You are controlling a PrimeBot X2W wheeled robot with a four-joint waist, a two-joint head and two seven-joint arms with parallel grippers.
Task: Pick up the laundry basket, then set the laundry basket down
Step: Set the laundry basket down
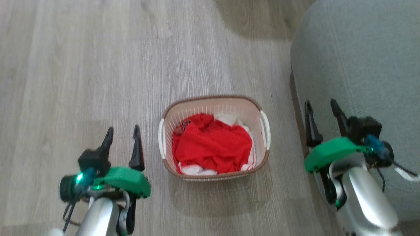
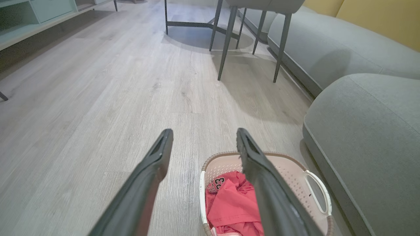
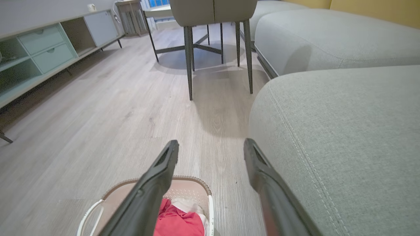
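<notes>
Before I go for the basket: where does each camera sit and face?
Head view: on the head, facing down at the floor; laundry basket at centre, left end effector lower left, right end effector lower right.
Left wrist view: on the left wrist, facing forward along its own fingers toward chair legs; laundry basket at lower right.
Right wrist view: on the right wrist, facing likewise along its fingers; laundry basket at lower left, grey sofa on the right.
Shared: all three show laundry basket and grey sofa.

Silver forearms, green wrist plates, long black fingers.
</notes>
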